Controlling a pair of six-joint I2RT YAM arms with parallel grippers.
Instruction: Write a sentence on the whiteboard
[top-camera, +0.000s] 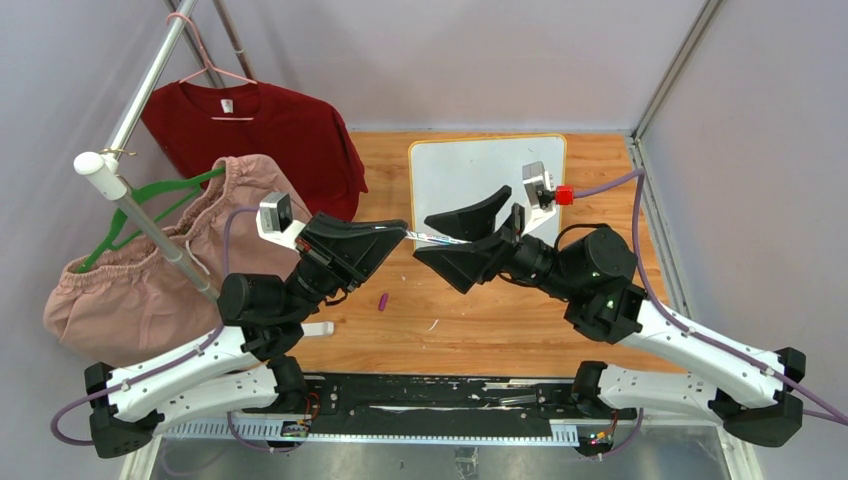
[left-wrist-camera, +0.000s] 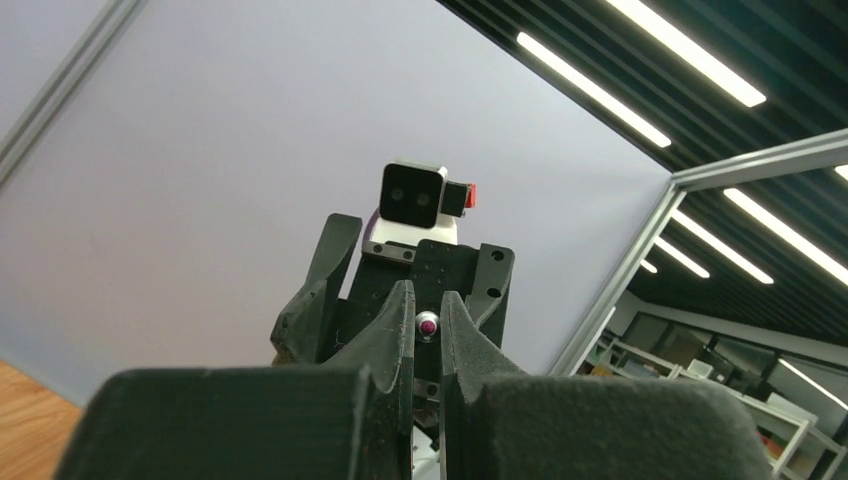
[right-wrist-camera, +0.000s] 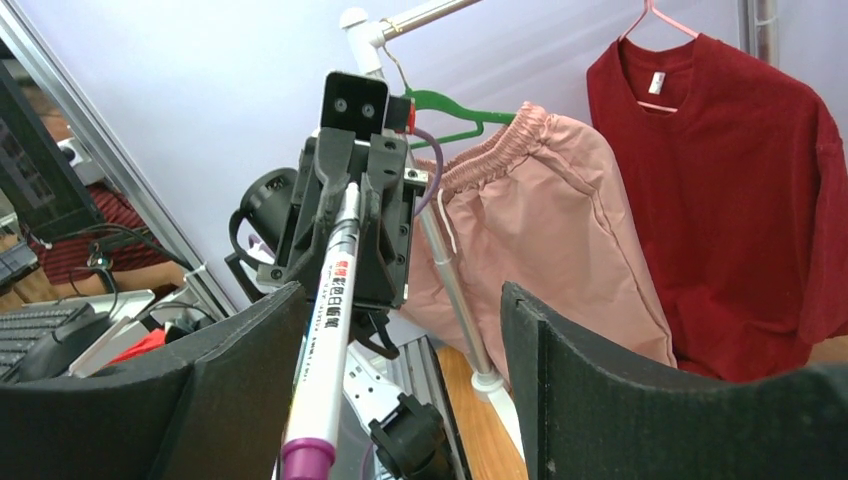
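- Spanning the cell, the wooden bench carried the work. A red shirt and pink shorts hung on the rack to your left, well apart from it.
- The whiteboard lay flat at the far side of the bench, right of centre. What showed of it was blank, so I judged the sentence not yet begun; the right arm hid the board's near corner.
- The right hand hung just in front of the board with its jaws spread wide, straddling the marker but gripping nothing. In its wrist view the barrel ran close along one finger and well off the other.
- The left hand faced it tip to tip, clamped tight on the marker's far end.
- The marker bridged the two hands in mid-air, so this looked like a handover. You would have done well to centre the barrel between the right fingers first and close firmly. The left should have let go only once that grip was sure, because a skewed hold would have tilted the nib on the board.
- A small purple cap lay on the bench near the left arm, so I took the marker to be uncapped. I could not tell which end bore the nib.
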